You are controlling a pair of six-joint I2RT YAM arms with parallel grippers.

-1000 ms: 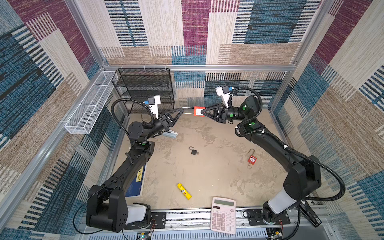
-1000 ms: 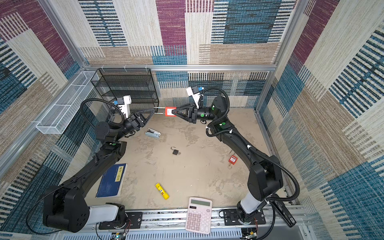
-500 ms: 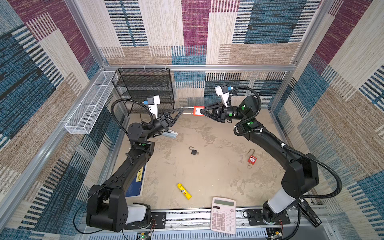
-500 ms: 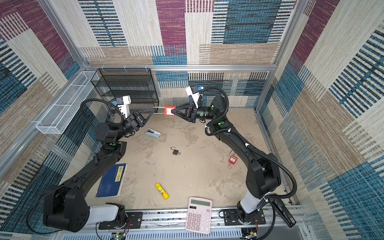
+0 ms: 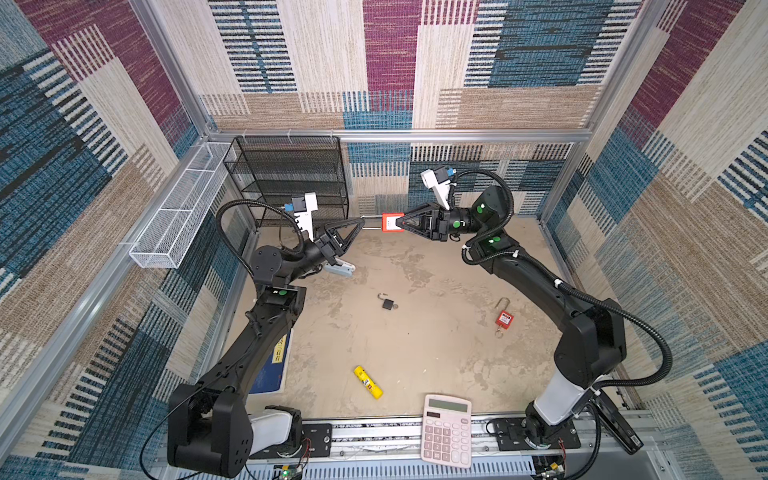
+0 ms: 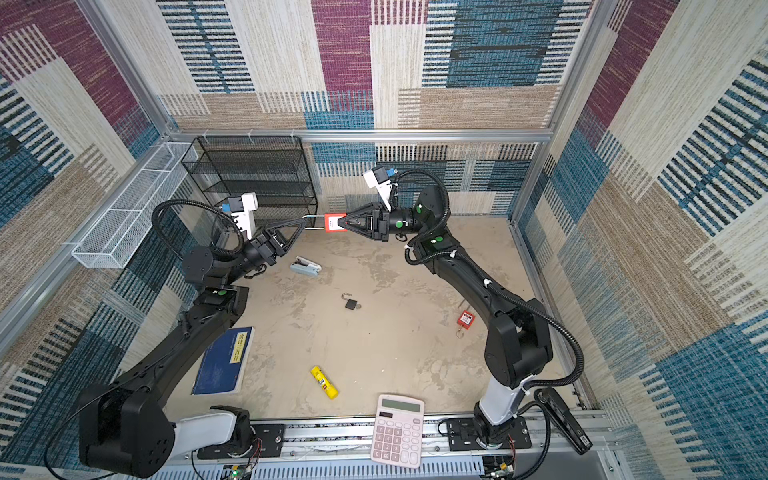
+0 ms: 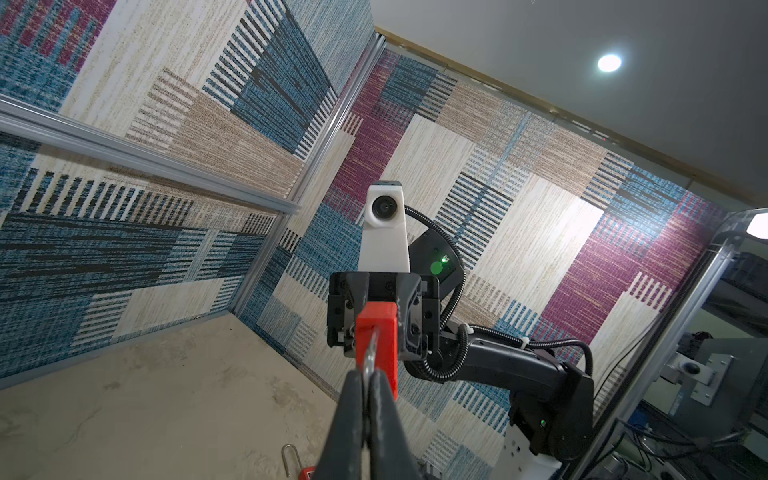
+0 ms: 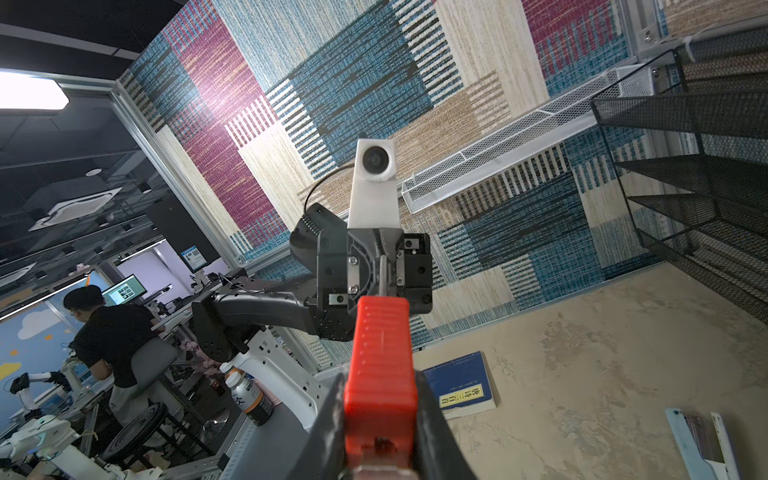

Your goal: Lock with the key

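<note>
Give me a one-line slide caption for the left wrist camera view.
Up close: left fingers pinch the silver metal shackle of a red plastic padlock gripped by the right fingers.

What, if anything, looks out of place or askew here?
The calculator lies askew across the table's front edge, partly on the metal rail. The black padlock and small red padlock lie with shackles open. Nothing spilled or visibly damaged.

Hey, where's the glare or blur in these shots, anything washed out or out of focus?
Left wrist view: the ceiling lamp blows out white, and the left gripper near the lens is soft. Right wrist view: the ceiling panel light is washed out; the red padlock looks slightly soft up close. Both top views: even light, sharp, no glare.
</note>
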